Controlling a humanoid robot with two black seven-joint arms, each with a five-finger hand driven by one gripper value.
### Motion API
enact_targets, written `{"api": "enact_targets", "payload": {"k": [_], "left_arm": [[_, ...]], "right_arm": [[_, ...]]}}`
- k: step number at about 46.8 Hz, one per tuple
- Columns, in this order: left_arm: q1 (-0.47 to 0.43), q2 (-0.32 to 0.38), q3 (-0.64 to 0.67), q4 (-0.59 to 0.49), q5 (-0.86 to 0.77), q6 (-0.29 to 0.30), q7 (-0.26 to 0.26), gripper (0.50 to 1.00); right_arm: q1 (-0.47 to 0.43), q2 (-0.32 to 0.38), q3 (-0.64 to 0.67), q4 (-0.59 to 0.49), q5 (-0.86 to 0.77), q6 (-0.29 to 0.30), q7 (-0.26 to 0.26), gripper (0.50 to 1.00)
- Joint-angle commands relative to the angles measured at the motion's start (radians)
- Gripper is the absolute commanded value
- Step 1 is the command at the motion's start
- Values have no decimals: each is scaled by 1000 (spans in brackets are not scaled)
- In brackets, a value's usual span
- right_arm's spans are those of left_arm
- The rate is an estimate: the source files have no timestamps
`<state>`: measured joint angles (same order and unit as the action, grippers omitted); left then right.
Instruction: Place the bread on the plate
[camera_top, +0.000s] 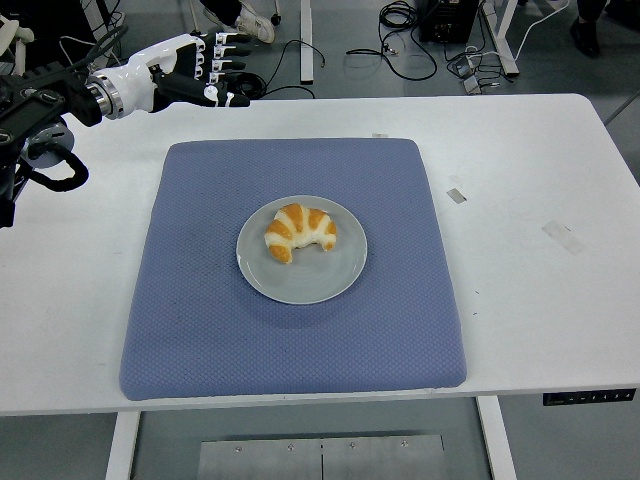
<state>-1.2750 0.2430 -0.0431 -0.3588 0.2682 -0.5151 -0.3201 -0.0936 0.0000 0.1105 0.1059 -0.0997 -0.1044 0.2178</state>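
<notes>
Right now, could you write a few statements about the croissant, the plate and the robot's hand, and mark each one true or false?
1. The croissant lies on the grey plate. True.
2. The plate sits on the bare white table. False: it sits on the blue mat.
3. The left hand holds the croissant. False: it is open, at the table's far left edge.
4. The right hand is out of view. True.
</notes>
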Motion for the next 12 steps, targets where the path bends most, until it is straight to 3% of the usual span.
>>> {"api": "enact_targets", "payload": {"k": [1,12], "left_arm": [[0,-1,0,0,0,3,0,969],[0,-4,0,0,0,3,1,969]], "right_arm": [[0,0,0,0,0,0,0,1000],[0,0,2,5,0,0,0,1000]]}}
